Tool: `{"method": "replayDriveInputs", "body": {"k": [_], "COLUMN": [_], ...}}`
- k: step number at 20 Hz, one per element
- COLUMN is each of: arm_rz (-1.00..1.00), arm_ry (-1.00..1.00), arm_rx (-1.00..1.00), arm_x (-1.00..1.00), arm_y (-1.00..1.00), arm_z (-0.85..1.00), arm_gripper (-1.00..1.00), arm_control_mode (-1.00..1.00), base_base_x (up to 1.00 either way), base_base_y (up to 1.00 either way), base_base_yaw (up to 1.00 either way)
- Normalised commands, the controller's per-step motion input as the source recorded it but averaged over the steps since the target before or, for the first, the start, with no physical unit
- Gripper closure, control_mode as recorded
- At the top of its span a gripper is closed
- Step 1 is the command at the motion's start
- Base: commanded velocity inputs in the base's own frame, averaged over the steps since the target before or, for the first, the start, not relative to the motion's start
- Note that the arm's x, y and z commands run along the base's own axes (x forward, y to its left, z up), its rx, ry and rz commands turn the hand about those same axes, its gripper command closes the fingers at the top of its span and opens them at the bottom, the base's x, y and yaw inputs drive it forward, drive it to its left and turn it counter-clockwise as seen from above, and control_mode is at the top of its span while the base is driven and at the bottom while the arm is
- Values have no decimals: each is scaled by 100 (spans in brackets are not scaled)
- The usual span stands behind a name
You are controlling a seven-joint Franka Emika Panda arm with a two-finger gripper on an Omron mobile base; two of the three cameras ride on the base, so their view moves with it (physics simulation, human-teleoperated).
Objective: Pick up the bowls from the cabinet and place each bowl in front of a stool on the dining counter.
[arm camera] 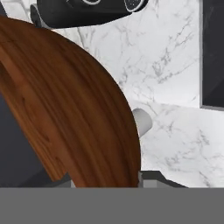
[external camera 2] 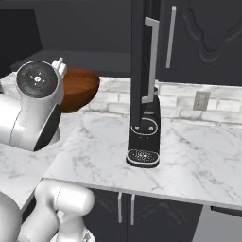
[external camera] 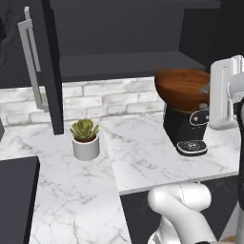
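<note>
A glossy reddish-brown wooden bowl [external camera: 182, 89] hangs in the air above the marble wall counter, just over the coffee machine. My gripper [external camera: 206, 88] is shut on its right rim. From the right base view the bowl [external camera 2: 80, 88] juts out beside my white wrist. In the hand view the bowl [arm camera: 65, 100] covers the left half, with two fingertips [arm camera: 147, 178] showing at its lower edge. The dark cabinet [external camera: 124, 64] stands open behind it, its door [external camera: 47, 66] swung out at the left and its inner shelf bare where it shows. The dining counter and stools are out of view.
A black coffee machine [external camera: 187, 129] stands on the wall counter [external camera: 143, 159] under the bowl. A small white pot with a succulent [external camera: 86, 140] sits to its left. Behind run a brick backsplash [external camera: 109, 100] and a wall outlet [external camera 2: 202, 100].
</note>
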Motion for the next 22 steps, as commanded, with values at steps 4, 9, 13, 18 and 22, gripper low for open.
{"method": "replayDriveInputs", "body": {"k": [4, 9, 13, 18, 22], "arm_rz": [-1, 0, 0, 0, 0], "arm_ry": [9, 7, 1, 0, 0], "arm_rx": [0, 0, 0, 0, 0], "arm_x": [-76, -56, -35, -6, 0], "arm_y": [0, 0, 0, 0, 0], "arm_z": [-9, -12, -10, -1, 0], "arm_gripper": [100, 100, 100, 100, 100], "arm_control_mode": [-100, -100, -100, 100, 100], "base_base_x": [0, 0, 0, -54, -100], "base_base_y": [0, 0, 0, -21, -55], "base_base_yaw": [0, 0, 0, -13, -47]}}
